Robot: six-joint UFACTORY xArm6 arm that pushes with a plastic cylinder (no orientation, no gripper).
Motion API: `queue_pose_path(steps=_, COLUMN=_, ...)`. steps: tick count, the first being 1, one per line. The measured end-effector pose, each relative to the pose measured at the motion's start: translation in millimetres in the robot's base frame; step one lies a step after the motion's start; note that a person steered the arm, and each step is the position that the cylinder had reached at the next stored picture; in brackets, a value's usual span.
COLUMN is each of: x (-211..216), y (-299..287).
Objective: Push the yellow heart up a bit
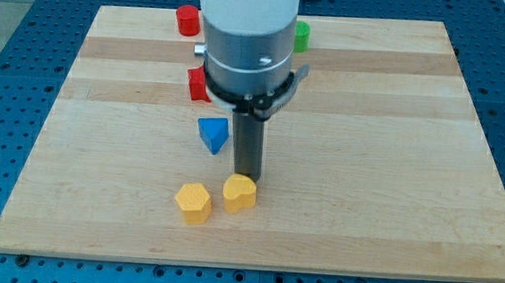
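Wooden board [393,169]: my tip [246,177] touching yellow heart [239,194] at top edge; no claw fitted.

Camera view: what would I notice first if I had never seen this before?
First, the big grey and white arm coming down from the view's top, ending in a dark rod whose end, my tip, sits right at the top edge of the yellow heart. Next, the bright blocks on the wooden board: a yellow hexagon block left of the heart and a blue triangle block above them.

Wooden board [393,169], yellow heart [240,193], yellow hexagon [194,202], blue triangle [213,133], red blocks [188,19], green block [302,35]
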State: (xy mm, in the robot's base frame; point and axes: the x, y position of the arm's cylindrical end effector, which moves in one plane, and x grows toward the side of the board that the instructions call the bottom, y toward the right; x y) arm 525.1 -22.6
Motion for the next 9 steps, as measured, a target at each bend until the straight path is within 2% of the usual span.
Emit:
queue_pose_path(steps=1, x=20.5, y=14.6)
queue_pose_path(steps=2, x=12.5, y=54.9)
queue_pose_path(steps=3, x=-44.7, y=98.9)
queue_pose_path(steps=4, x=-104.3, y=68.1)
queue_pose_path(steps=6, x=-66.9, y=-99.6)
queue_pose_path(steps=7, x=-14.6, y=-101.6)
queue_pose_path(steps=8, x=7.3, y=-78.9)
queue_pose_path(steps=9, x=-7.6, y=-81.5)
